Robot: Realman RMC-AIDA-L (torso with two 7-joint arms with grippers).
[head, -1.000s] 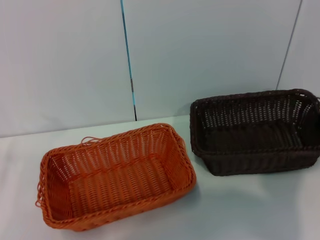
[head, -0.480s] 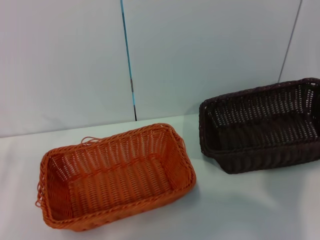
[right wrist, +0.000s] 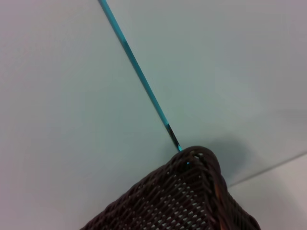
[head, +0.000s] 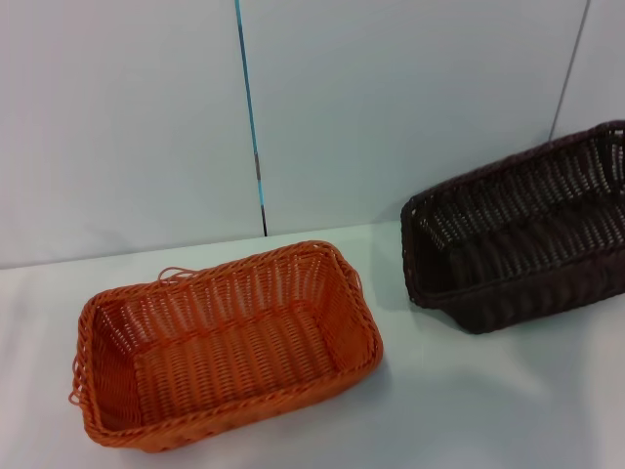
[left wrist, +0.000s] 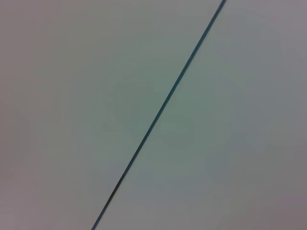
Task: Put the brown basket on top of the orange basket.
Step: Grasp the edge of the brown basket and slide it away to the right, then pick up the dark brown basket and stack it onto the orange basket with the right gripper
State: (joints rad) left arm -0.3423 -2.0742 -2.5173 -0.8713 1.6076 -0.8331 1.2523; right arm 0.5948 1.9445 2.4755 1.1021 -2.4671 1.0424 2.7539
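Observation:
The orange basket [head: 229,347] stands open side up on the white table [head: 469,410], left of centre in the head view. The brown basket [head: 527,244] is to its right and apart from it. It is tilted: its right end is raised and runs out of the frame, and its left end hangs low near the table. One corner of its braided rim fills the lower part of the right wrist view [right wrist: 177,206], close to the camera. Neither gripper shows in any view.
A pale wall stands right behind the table, with a thin blue vertical seam [head: 249,117]. The seam also shows in the left wrist view [left wrist: 163,105] and the right wrist view [right wrist: 139,76]. The left wrist view shows only this wall.
The brown basket has moved right and up. Its right end has risen, so it went from flat on the table to tilted. The orange basket has not moved.

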